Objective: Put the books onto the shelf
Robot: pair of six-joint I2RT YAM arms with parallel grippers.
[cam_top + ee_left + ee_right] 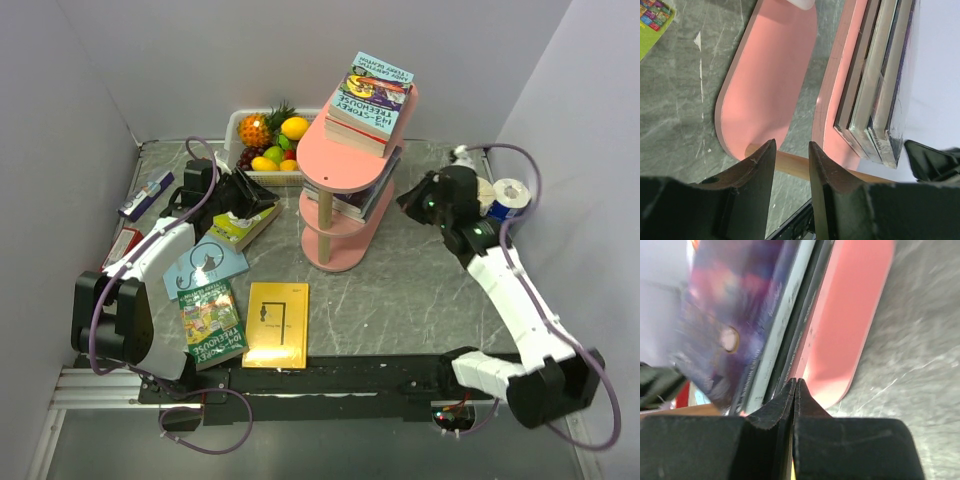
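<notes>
1. My left fingers (792,146) stand apart with nothing between them, pointing at the shelf (765,75) from its left side.
2. My right fingers (796,390) are pressed together and empty, close against the right end of the shelf's middle tier.
3. On that tier lies a stack of books (365,195), the purple book (725,315) on top.
4. A second stack (372,98) sits on the shelf's top tier.
5. Left of the shelf and in front of it, on the tabletop (420,300), lie the yellow-green book (243,228), light-blue book (205,265), green book (212,325) and yellow book (277,325).
6. The fruit basket (240,125) stands behind the shelf.
</notes>
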